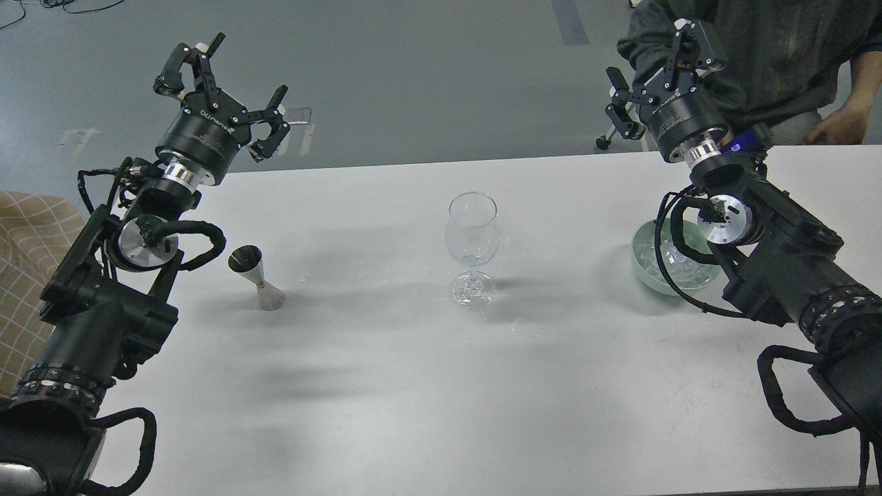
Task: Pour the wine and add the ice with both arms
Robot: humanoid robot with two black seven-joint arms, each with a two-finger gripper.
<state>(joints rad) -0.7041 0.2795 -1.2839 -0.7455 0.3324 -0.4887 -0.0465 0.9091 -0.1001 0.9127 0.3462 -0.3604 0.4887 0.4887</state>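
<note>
An empty clear wine glass (472,234) stands upright at the table's middle. A steel jigger (258,277) stands to its left. A pale green bowl (648,275) at the right holds clear ice cubes (685,270), partly hidden by my right arm. My left gripper (220,89) is open and empty, raised beyond the table's far left edge, well above and behind the jigger. My right gripper (658,76) is open and empty, raised above the far right edge, behind the bowl.
A person in a grey top (772,48) stands behind the table's far right, one hand (837,127) on the edge. A checked cloth (27,241) lies off the table's left side. Small clear bits (510,331) lie on the white table (441,386) near the glass's foot.
</note>
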